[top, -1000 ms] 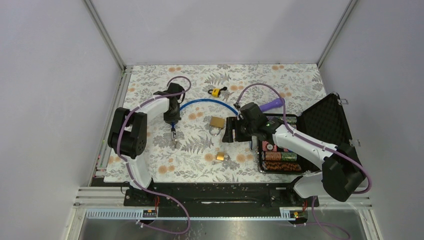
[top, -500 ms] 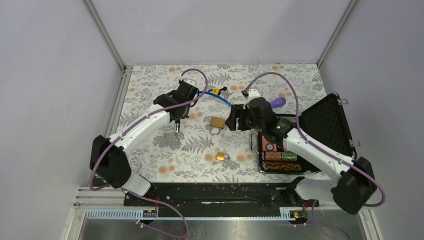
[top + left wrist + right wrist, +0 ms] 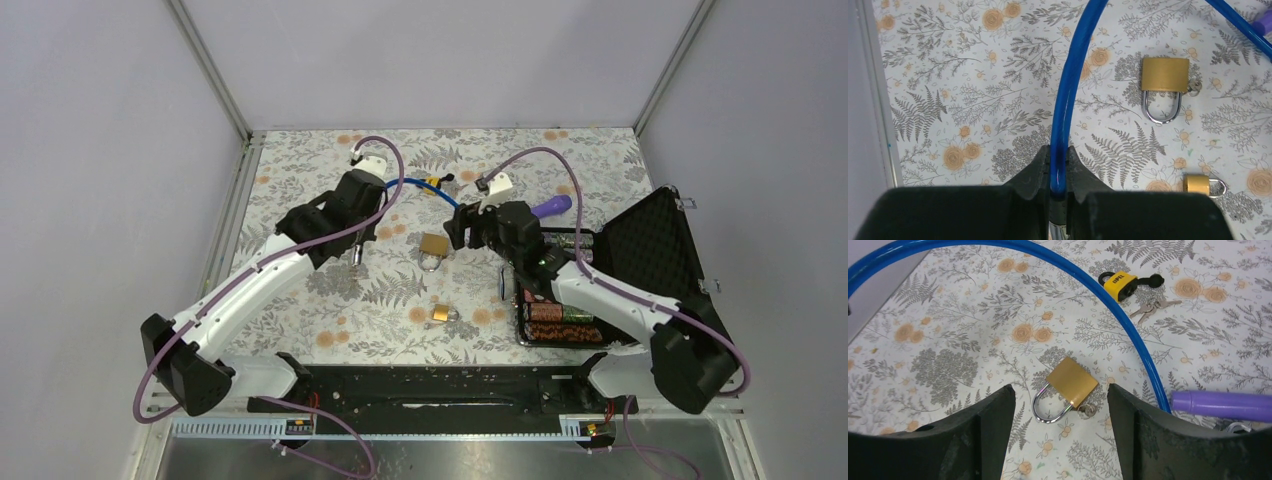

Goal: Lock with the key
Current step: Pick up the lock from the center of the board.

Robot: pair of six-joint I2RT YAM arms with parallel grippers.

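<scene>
the table (image 3: pixel 300 320) has a flowery cloth, with lots of bare room on its left side and along the front. a black case (image 3: pixel 650 240) lies open at the right edge. a long blue cable (image 3: pixel 1068 95) bends up in a loop over the middle, and a purple flashlight (image 3: pixel 1223 406) lies by the case. the left gripper (image 3: pixel 1058 167) is squeezed tight on that cable. the right gripper (image 3: pixel 1060 392) is wide open, holds nothing, and hangs over the big gold lock (image 3: pixel 1071 381). that lock lies flat in the middle with bare cloth all round it. the cable passes near its right side. a yellow lock (image 3: pixel 1120 281) sits farther back, with keys (image 3: pixel 1150 307) just beside it. a small gold lock (image 3: pixel 1198 184) lies closer to the front.
</scene>
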